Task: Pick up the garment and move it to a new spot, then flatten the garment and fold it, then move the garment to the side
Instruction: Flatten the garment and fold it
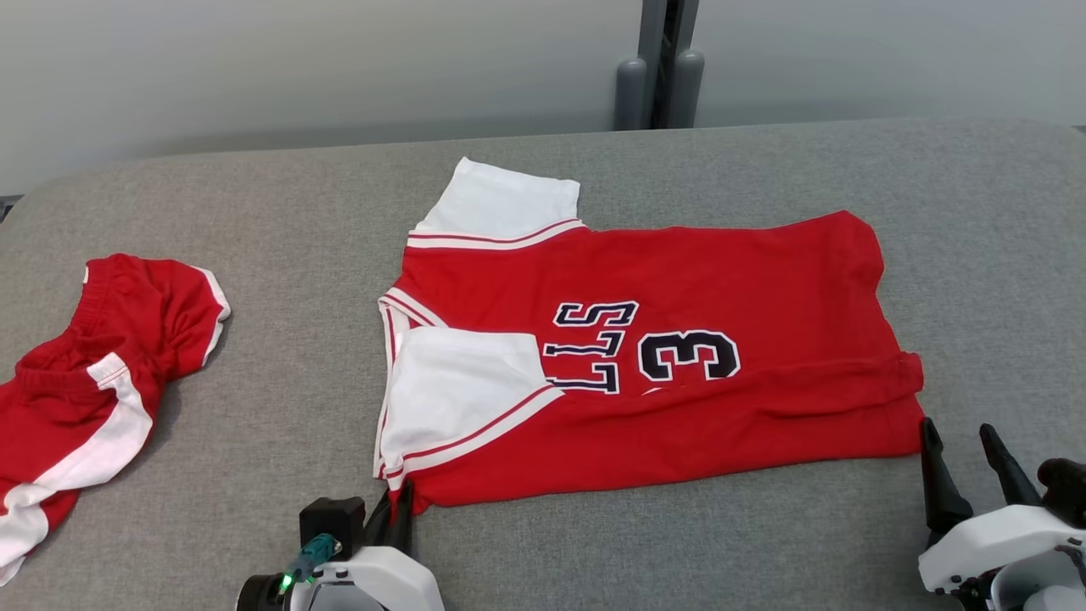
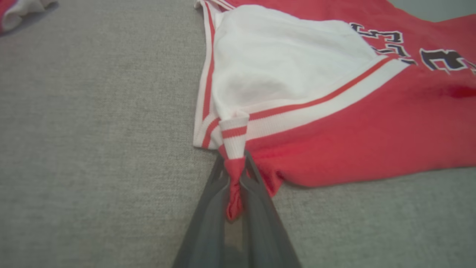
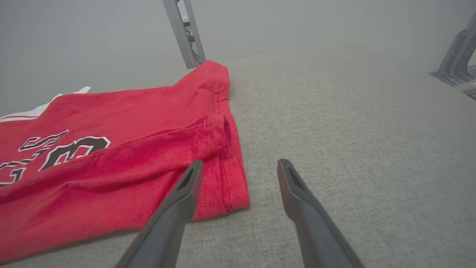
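Stock on one grey fabric bench (image 1: 254,212):
- one jersey (image 1: 679,280), red, white-sleeved, numbered 3; near corner nipped between the fingers (image 2: 208,223) of the left gripper (image 1: 400,501), hem just beside the spread fingers of the right gripper (image 1: 959,426)
- one pair of red, white-striped shorts (image 1: 93,356), well left of the left fingers
- two grippers, four fingers
- two grey posts (image 1: 630,93), beyond the fingers

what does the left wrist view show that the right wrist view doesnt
Left wrist view, not the right: the left gripper, jaws shut on a pinched corner of the jersey below the white sleeve, plus a bit of a second garment at the far edge. Right wrist view, not the left: the right gripper, jaws apart at the jersey's hem end, and a metal post behind. Both: the jersey, its number 3 and the grey surface.
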Robot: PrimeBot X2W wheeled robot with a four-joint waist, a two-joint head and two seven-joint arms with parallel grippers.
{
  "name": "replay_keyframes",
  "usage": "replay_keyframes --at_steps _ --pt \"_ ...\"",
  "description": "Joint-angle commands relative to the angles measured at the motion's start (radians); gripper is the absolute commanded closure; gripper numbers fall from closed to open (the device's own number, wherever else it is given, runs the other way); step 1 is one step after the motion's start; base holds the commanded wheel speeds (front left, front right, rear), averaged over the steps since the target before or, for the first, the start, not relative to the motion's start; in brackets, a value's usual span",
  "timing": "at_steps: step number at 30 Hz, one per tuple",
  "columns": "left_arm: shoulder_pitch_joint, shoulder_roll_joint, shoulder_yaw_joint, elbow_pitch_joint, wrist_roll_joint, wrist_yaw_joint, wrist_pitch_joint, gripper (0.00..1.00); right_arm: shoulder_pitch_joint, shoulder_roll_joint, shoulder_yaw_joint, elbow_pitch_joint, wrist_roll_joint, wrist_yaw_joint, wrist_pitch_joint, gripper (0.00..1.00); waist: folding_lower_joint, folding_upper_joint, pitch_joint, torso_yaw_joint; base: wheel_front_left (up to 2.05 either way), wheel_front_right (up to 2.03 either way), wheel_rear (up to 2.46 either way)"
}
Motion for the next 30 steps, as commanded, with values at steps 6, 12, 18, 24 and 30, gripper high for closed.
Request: replay_keyframes --at_steps 6,12,18,24,30 --pt "-0.006 0.012 -0.005 0.03 -0.025 0.001 0.009 1.0 -0.047 -0.017 0.038 0.087 0.098 0.0 -0.005 0.0 0.0 -0.0001 0.013 0.02 0.0 0.0 0.0" --pt "-0.018 0.016 0.001 0.02 -0.015 0.0 0.002 1.0 -0.078 -0.034 0.106 0.157 0.191 0.0 -0.005 0.0 0.0 -0.0001 0.02 0.032 0.0 0.0 0.0" --pt "-0.022 0.016 0.0 0.013 -0.005 -0.002 -0.001 1.0 -0.108 -0.042 0.174 0.206 0.285 0.0 -0.003 0.12 0.0 -0.0001 0.024 0.039 0.0 0.0 0.0" --pt "-0.022 0.018 0.004 0.012 0.003 0.001 -0.002 1.0 -0.119 -0.062 0.236 0.209 0.362 0.0 -0.003 1.0 0.0 -0.0001 0.022 0.036 0.0 0.0 0.0" --pt "-0.007 0.025 0.008 0.005 0.01 -0.001 -0.003 1.0 -0.097 -0.084 0.256 0.2 0.412 0.0 -0.003 1.0 0.0 -0.0001 0.005 0.028 0.0 0.0 0.0"
